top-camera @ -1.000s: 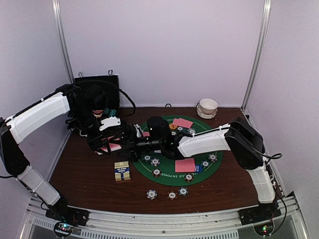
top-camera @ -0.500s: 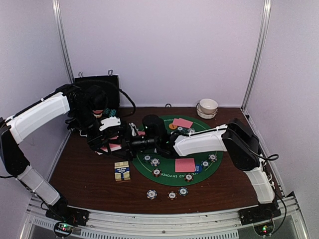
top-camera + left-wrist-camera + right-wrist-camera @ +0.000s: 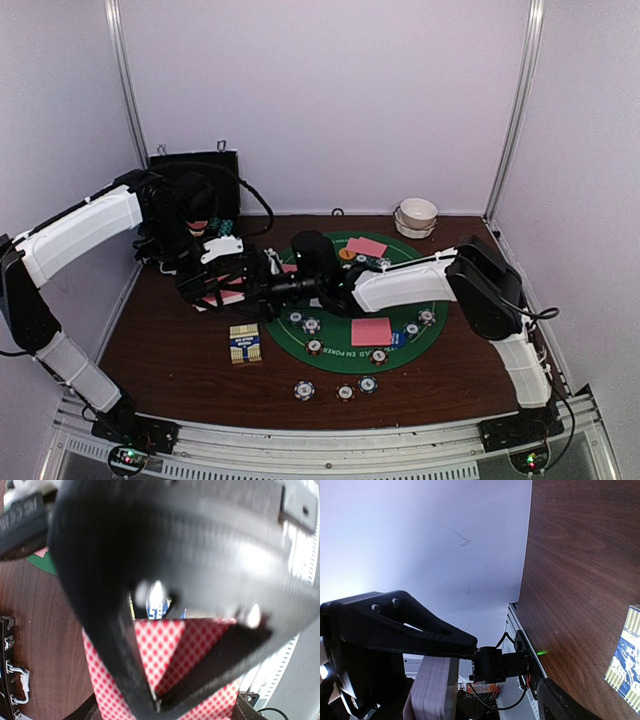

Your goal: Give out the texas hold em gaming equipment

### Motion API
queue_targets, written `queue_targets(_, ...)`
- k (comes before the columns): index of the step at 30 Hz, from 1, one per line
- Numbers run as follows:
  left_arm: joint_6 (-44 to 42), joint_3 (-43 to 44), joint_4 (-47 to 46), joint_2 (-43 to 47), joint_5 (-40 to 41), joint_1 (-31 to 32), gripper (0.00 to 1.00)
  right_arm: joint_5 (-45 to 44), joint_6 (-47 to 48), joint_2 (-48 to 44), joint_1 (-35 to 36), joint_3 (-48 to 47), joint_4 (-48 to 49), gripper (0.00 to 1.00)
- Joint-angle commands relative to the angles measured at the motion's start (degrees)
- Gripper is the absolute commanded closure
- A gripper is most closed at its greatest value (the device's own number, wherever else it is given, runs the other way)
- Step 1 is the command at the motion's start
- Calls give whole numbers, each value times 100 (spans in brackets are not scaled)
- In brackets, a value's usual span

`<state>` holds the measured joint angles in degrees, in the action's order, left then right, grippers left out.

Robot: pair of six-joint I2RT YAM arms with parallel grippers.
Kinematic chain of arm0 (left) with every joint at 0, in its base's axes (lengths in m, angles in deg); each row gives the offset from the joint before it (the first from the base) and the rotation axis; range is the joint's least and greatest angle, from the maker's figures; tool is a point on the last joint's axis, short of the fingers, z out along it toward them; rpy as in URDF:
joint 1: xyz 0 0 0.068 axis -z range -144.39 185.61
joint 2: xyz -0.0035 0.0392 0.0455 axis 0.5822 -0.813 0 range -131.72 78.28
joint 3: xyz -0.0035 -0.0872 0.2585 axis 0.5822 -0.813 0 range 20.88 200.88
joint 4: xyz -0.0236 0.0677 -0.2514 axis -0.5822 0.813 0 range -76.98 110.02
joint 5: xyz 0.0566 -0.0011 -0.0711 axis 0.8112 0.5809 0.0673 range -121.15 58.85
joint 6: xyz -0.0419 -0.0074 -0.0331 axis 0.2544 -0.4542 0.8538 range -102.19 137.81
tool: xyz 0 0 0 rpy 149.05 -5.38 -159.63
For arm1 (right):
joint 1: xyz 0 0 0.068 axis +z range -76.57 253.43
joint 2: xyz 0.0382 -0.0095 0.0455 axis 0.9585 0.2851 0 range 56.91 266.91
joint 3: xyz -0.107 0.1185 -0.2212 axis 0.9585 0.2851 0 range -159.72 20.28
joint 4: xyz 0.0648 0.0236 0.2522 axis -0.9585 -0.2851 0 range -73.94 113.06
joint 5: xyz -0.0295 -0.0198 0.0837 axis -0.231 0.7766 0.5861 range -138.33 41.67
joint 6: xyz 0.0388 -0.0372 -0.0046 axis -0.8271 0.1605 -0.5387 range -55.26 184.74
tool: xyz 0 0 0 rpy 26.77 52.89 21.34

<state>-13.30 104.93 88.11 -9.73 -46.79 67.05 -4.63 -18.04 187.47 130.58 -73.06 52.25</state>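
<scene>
My left gripper (image 3: 220,285) is shut on a deck of pink-backed playing cards (image 3: 165,655), held above the table left of the green poker mat (image 3: 340,361). In the left wrist view its fingers are on either side of the deck (image 3: 157,702). My right gripper (image 3: 262,285) reaches left to the deck, open; in the right wrist view (image 3: 507,670) its fingers stand wide apart and the deck's edge (image 3: 432,690) sits by my left gripper's finger. Two pink cards (image 3: 367,246) (image 3: 371,331) and several striped chips (image 3: 312,325) lie on the mat. An orange button (image 3: 346,254) lies at the mat's back.
Three chips (image 3: 345,392) lie on the brown table in front of the mat. The blue-and-yellow card box (image 3: 245,343) lies left of the mat and shows in the right wrist view (image 3: 625,665). A white bowl (image 3: 417,213) stands at back right. A black case (image 3: 195,185) stands at back left.
My right gripper has reached left toward the deck held by my left gripper, then eased slightly back right. The left arm has hardly moved.
</scene>
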Motion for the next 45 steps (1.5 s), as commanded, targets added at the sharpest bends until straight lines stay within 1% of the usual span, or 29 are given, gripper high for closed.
queue_targets(1, -9, 173, 23, 83, -110, -24, 100, 96, 300, -296, -154, 324, -557, 28)
queue_targets(4, -18, 173, 22, 82, -99, -24, 100, 182, 383, -423, -177, 392, -649, 30)
queue_targets(9, -17, 156, 23, 93, -101, -24, 100, 254, 708, -638, -211, 416, -1083, 33)
queue_targets(12, -17, 147, 21, 102, -84, -24, 100, 294, 729, -746, -228, 487, -1097, 35)
queue_targets(16, -9, 133, 19, 98, -78, -24, 100, 351, 598, -851, -255, 539, -889, 47)
queue_targets(24, -9, 129, 17, 83, -84, -28, 100, 410, 625, -1120, -349, 616, -963, 64)
queue_targets(33, -9, 80, 22, 83, -60, -24, 100, 514, 491, -1367, -415, 737, -899, 86)
queue_targets(40, 0, 90, 17, 63, -35, -24, 100, 573, 70, -1355, -415, 855, -411, 98)
queue_targets(42, -9, 77, 19, 66, -11, -24, 100, 602, -62, -1326, -423, 891, -213, 100)
queue_targets(45, -9, 63, 20, 78, 20, -24, 100, 628, -131, -1314, -423, 934, -170, 100)
